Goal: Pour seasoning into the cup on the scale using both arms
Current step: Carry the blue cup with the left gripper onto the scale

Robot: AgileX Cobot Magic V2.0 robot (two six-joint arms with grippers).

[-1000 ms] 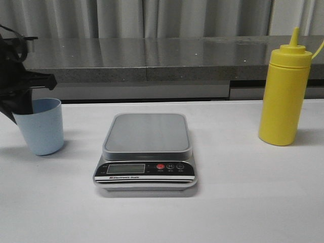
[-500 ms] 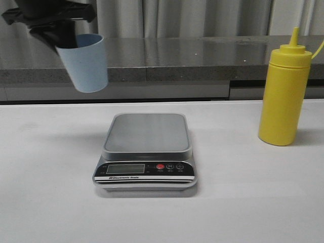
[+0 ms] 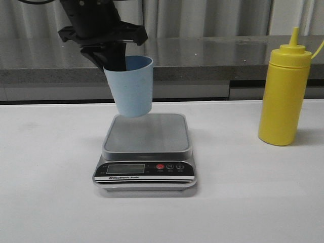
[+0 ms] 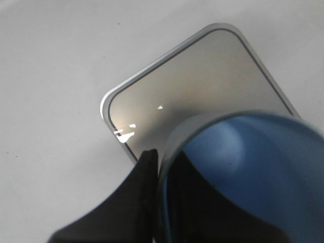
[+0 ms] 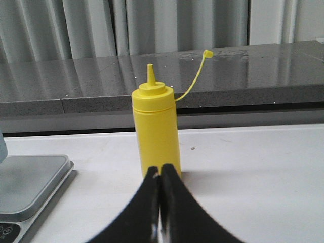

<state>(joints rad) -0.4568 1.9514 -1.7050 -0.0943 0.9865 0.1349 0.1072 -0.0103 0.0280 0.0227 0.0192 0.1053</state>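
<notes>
Left end effector (image 3: 115, 56) clamped on the rim of one light blue cup (image 3: 130, 86), held above one scale (image 3: 146, 152); right end effector (image 5: 161, 174) closed, empty. One yellow squeeze bottle (image 3: 284, 95) stands on the tabletop (image 3: 243, 202).

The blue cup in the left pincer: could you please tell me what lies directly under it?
Under the cup is the scale, its steel platform bare where visible; the cup hangs above it, apart. The wrist view shows part of the platform hidden behind the cup.
</notes>
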